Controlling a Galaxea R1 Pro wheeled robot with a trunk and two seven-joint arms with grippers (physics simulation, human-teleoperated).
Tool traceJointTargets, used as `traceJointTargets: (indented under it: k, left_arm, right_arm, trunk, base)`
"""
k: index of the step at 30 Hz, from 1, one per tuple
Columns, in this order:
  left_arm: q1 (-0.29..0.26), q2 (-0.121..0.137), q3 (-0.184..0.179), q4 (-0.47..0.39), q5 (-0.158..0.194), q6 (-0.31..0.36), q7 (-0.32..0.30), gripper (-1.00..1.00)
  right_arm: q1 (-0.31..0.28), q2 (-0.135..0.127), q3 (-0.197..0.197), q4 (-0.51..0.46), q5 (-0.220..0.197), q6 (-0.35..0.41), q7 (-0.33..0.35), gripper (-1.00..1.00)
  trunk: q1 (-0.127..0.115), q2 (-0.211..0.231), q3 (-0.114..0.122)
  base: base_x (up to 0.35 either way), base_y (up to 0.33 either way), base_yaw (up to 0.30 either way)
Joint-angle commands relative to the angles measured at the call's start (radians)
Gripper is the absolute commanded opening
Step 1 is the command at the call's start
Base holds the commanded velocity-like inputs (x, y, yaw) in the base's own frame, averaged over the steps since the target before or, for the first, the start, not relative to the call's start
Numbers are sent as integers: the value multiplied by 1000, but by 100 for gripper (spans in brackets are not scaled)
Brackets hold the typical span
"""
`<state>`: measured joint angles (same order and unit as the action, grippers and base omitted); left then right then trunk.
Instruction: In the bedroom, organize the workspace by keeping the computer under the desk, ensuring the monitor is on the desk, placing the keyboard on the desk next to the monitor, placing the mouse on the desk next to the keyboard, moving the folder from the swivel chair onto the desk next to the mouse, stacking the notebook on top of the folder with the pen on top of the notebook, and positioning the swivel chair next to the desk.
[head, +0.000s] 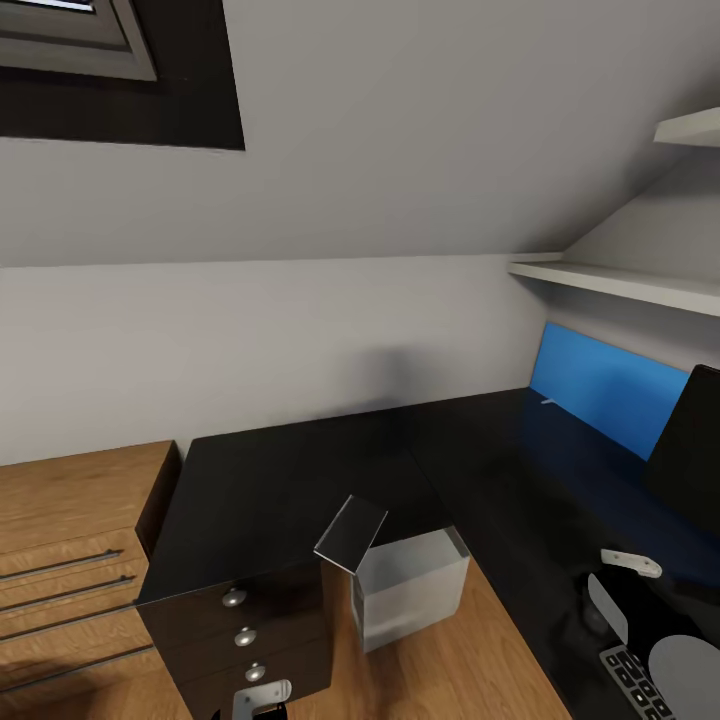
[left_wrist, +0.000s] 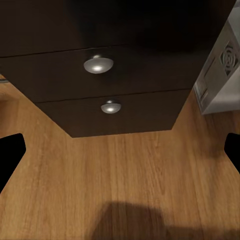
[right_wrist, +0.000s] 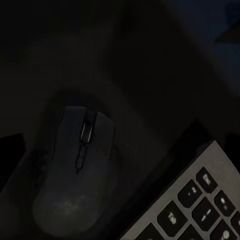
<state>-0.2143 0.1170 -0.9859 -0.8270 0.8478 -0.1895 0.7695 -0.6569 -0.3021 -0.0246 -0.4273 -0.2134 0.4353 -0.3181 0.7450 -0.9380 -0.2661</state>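
Right hand (right_wrist: 122, 147) spread above the mouse (right_wrist: 75, 175) beside the keyboard (right_wrist: 197, 200); key legends perhaps unreadable.

Mouse (right_wrist: 75, 170) lies just beside keyboard (right_wrist: 195, 205) on desk (right_wrist: 125, 60).

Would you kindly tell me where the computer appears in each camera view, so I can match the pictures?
Head view: the computer is the pale box on the wooden floor, lower centre, right of the dark drawer unit.
Left wrist view: it stands beside the same drawer unit, vented face showing.
Right wrist view: this one looks at the mouse and keyboard.
Shared landmark: the round drawer knobs, in head and left wrist views.
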Motion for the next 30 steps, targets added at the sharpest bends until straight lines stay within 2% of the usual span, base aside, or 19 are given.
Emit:
traceJointTargets:
  k: [1, 19, 21, 30]
  left_arm:
    - [-2, 1, -7, -1, 10, -7, 5, 100]
    - [-2, 0, -7, 6, 11, -7, 5, 100]
    - [-2, 0, -7, 21, 10, -7, 5, 100]
    - [-2, -2, -7, 29, 10, -7, 5, 100]
  right_arm:
    - [0, 0, 0, -2, -9, 4, -6, 100]
    - [0, 3, -1, -39, -10, 0, -6, 100]
    - [0, 10, -3, -84, -11, -7, -6, 100]
    - [0, 27, -3, -116, -11, -13, -7, 100]
  trunk:
    - [0, -1, -1]
    - [0, -1, -1]
    - [0, -1, -1]
    - [0, -1, -1]
  base:
    - [0, 0, 0]
    - [0, 0, 0]
    - [0, 0, 0]
    - [0, 0, 0]
